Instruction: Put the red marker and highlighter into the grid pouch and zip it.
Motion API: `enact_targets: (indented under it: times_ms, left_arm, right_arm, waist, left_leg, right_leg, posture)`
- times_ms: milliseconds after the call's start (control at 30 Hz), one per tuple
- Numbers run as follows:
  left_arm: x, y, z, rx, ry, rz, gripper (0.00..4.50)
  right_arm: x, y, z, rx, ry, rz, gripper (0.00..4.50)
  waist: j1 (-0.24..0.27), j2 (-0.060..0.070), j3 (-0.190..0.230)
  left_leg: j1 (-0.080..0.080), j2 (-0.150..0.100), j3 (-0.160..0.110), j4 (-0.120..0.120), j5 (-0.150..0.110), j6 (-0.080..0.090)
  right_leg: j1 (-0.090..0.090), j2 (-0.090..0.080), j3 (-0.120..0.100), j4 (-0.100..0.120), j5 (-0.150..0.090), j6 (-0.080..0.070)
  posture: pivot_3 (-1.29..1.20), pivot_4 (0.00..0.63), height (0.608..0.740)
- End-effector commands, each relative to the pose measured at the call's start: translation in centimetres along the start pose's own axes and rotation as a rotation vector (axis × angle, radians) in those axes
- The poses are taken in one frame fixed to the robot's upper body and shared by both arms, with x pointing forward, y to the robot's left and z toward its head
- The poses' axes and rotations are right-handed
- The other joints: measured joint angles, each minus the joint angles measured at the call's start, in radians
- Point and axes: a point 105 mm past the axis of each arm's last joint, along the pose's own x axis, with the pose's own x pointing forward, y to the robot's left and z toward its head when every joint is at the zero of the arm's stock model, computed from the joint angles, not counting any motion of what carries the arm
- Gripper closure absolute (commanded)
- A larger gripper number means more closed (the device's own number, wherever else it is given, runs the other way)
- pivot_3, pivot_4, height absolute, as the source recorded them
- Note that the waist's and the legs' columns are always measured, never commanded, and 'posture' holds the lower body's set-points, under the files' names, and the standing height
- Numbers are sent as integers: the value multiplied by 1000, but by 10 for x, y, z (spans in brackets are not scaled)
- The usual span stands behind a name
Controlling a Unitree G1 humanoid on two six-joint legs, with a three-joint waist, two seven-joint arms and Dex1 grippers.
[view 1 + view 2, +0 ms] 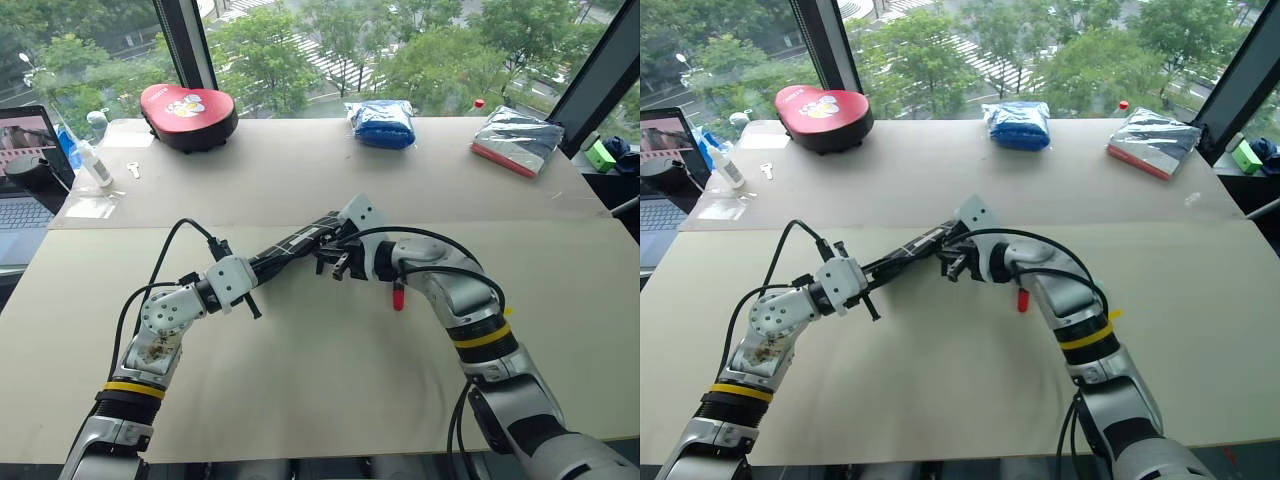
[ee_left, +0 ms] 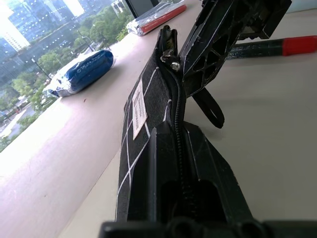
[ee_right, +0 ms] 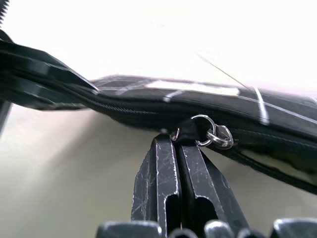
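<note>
Above the pale surface (image 1: 300,400), the left end effector (image 1: 262,262) grips one end of the grid pouch (image 2: 148,99), holding it edge-up with the zip on top. The right end effector (image 3: 173,148) is clenched on the zip pull (image 3: 190,131) near the pouch's other end, its black strap (image 2: 210,109) hanging loose. The red marker (image 1: 398,297) lies on the surface beneath the right wrist. At the far edge sit a red heart-shaped case (image 1: 188,113), a blue bundle (image 1: 383,123) and a silver packet (image 1: 517,138).
</note>
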Motion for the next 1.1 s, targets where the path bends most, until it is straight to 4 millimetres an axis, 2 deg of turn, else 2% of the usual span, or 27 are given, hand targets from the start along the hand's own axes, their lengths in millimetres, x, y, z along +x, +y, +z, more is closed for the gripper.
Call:
enact_targets:
  times_ms: [33,100,200,300,333,467,533,633,767,800,867,967,1100]
  left_arm:
    - [4,7,12,32,-44,7,4500]
    - [4,7,12,33,-46,4,4500]
    - [6,8,13,33,-49,2,4500]
    - [7,9,13,34,-55,-3,4500]
    - [7,9,13,34,-55,-4,4500]
    - [6,8,13,34,-54,-10,4500]
    - [6,8,12,33,-54,-10,4500]
    - [6,6,12,31,-54,-10,4500]
    - [7,4,11,25,-54,-12,4500]
    - [7,3,11,22,-54,-12,4500]
    - [8,2,10,16,-55,-11,4500]
    - [8,1,9,11,-55,-12,4500]
    - [8,-1,7,-7,-56,7,4500]
  right_arm:
    - [-2,39,13,-99,-41,207,4462]
    - [-2,49,4,-120,-9,255,4462]
    - [4,51,-5,-123,17,248,4462]
    - [13,42,-1,-87,-9,170,4462]
    - [13,33,3,-65,-31,129,4462]
    - [-3,15,11,-59,-74,65,3373]
    - [-13,10,14,-38,-94,45,2637]
    - [-37,9,15,57,-128,44,1610]
    - [-76,26,21,115,-213,137,1610]
    - [-90,35,23,111,-241,173,1610]
    - [-111,40,19,107,-246,168,1610]
    - [-135,28,-3,111,-159,27,1610]
    - [-179,-21,-56,186,53,-385,1610]
  waist:
    - [0,0,0]
    - [0,0,0]
    - [-2,0,0]
    - [-4,0,0]
    - [-4,0,0]
    - [-1,0,0]
    - [3,0,0]
    - [3,0,0]
    - [2,0,0]
    - [2,0,0]
    - [4,0,0]
    - [9,0,0]
    - [16,-1,0]
  left_leg:
    - [0,0,0,0,0,0]
    - [0,0,0,0,0,0]
    - [0,0,0,0,0,0]
    - [0,-1,0,0,0,-1]
    - [0,0,0,0,0,-1]
    - [0,0,0,0,2,-4]
    - [-1,0,-1,0,2,-4]
    - [-2,-1,-1,1,2,-4]
    - [-3,0,-2,0,1,-2]
    - [-3,0,-1,0,0,0]
    - [-4,0,-2,0,-1,2]
    - [-3,0,-2,1,-1,2]
    - [-1,0,0,1,-1,2]
  right_leg:
    - [0,0,0,0,0,0]
    - [0,0,0,0,0,0]
    - [0,0,0,0,0,0]
    - [-1,0,0,0,0,0]
    - [-1,1,0,0,0,0]
    - [-1,1,0,1,0,0]
    - [-1,0,0,0,0,0]
    - [-1,0,0,0,1,0]
    - [-1,0,-1,-1,1,1]
    - [-1,0,-1,-1,1,1]
    - [-1,0,-1,-1,1,1]
    - [0,0,-1,-1,1,1]
    - [1,-1,0,-1,1,1]
  posture:
    - [0,150,740]
    - [0,150,740]
    - [0,150,740]
    - [0,150,740]
    - [0,150,740]
    - [0,150,740]
    - [0,150,740]
    - [0,150,740]
    - [0,150,740]
    - [0,150,740]
    - [0,150,740]
    - [0,150,740]
    - [0,150,740]
